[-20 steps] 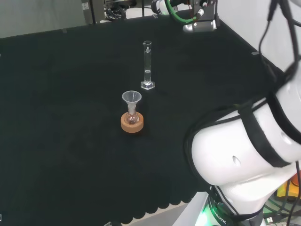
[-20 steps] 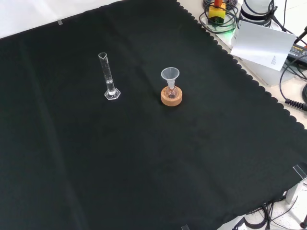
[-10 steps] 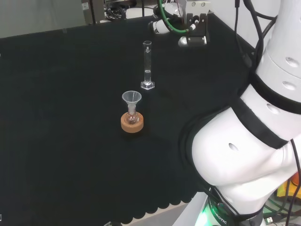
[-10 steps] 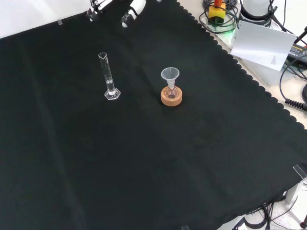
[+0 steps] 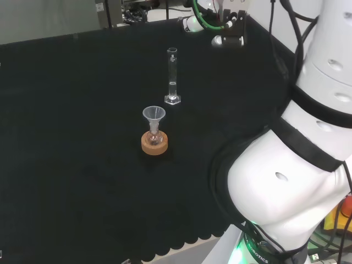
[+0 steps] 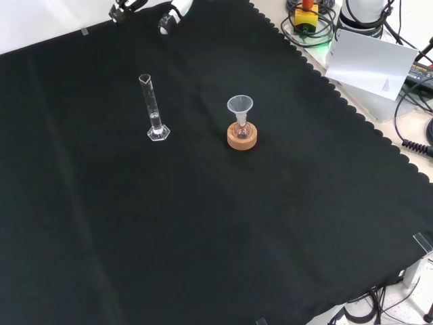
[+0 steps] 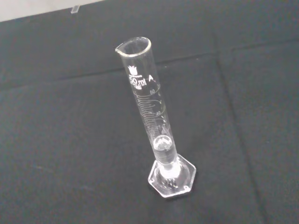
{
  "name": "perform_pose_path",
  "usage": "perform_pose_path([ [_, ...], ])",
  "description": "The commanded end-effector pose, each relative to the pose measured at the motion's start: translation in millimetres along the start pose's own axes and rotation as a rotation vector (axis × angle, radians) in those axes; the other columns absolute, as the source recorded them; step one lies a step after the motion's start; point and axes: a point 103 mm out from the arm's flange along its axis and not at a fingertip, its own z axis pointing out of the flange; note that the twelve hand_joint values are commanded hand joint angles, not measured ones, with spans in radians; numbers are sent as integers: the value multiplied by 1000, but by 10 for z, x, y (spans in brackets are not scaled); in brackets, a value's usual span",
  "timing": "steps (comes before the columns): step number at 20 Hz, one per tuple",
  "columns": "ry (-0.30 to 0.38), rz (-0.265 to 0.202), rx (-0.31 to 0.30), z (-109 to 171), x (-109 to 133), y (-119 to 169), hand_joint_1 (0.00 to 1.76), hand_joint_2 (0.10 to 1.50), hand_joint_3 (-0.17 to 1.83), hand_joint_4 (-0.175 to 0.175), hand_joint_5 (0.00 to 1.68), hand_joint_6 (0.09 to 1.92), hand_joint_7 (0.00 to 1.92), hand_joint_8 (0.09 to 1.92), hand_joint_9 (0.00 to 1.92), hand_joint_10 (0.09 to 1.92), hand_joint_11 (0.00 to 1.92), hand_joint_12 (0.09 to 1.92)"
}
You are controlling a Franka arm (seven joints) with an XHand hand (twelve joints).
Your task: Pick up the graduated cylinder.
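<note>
While my robot hand (image 6: 169,15) is hovering near the surface's (image 6: 203,223) far edge, grip state unclear, I am approaching the upright graduated cylinder (image 6: 154,108), needing to descend beside it.

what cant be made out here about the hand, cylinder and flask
- Hand: front view, cut off by the top edge, so open or shut can't be told; head view, tangled with cables at the top.
- Cylinder: wrist view shows a little liquid low down; the exact level is too small to read.
- Flask on its cork ring: head view, too small and clear to tell its contents under the funnel.
</note>
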Motion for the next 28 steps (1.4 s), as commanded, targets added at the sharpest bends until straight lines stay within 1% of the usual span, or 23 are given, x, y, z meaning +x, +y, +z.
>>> perform_pose_path([
  [1, 135, -42, 13, 649, -200, 466, 490, 1123, 68, -34, 219, 87, 37, 535, 216, 659, 48, 1392],
  [2, 143, -49, 7, 680, -215, 471, 525, 1116, 66, -33, 222, 87, 44, 541, 228, 663, 53, 1393],
  [5, 203, -63, -5, 788, -267, 475, 656, 1085, 62, -23, 241, 87, 90, 578, 316, 675, 118, 1391],
  [8, 261, -81, -11, 890, -323, 490, 721, 1055, 57, -21, 265, 87, 128, 604, 365, 673, 169, 1387],
  [10, 289, -106, -14, 957, -349, 507, 749, 1039, 55, -21, 282, 87, 147, 615, 381, 669, 186, 1382],
  [12, 302, -130, -27, 1017, -368, 524, 771, 1022, 57, -23, 296, 87, 164, 624, 401, 658, 209, 1372],
  [13, 312, -151, -40, 1043, -383, 530, 790, 1012, 62, -25, 302, 87, 183, 630, 428, 650, 256, 1359],
  [14, 322, -162, -43, 1071, -396, 541, 817, 998, 77, -29, 308, 87, 216, 635, 472, 630, 314, 1342],
  [15, 332, -173, -41, 1104, -412, 553, 843, 974, 115, -34, 315, 87, 251, 635, 519, 601, 362, 1327],
  [17, 361, -197, -31, 1167, -446, 574, 874, 881, 298, -41, 334, 87, 292, 633, 577, 558, 412, 1308],
  [19, 373, -210, -52, 1238, -450, 576, 887, 781, 497, -45, 358, 87, 303, 636, 594, 547, 413, 1308],
  [20, 378, -221, -55, 1274, -447, 577, 892, 753, 553, -46, 367, 87, 306, 638, 597, 546, 412, 1307],
  [21, 371, -230, -51, 1318, -435, 580, 900, 737, 584, -48, 380, 87, 312, 642, 603, 548, 414, 1307],
  [22, 384, -234, -50, 1357, -435, 584, 907, 729, 601, -50, 393, 87, 318, 645, 610, 551, 417, 1308],
  [24, 424, -245, -51, 1430, -447, 592, 915, 721, 617, -51, 410, 87, 326, 648, 618, 554, 420, 1308],
  [26, 467, -267, -54, 1489, -461, 605, 918, 717, 624, -51, 422, 87, 330, 650, 622, 554, 416, 1306],
  [28, 500, -300, -91, 1537, -461, 605, 920, 699, 649, -50, 439, 87, 335, 649, 625, 550, 403, 1312],
])
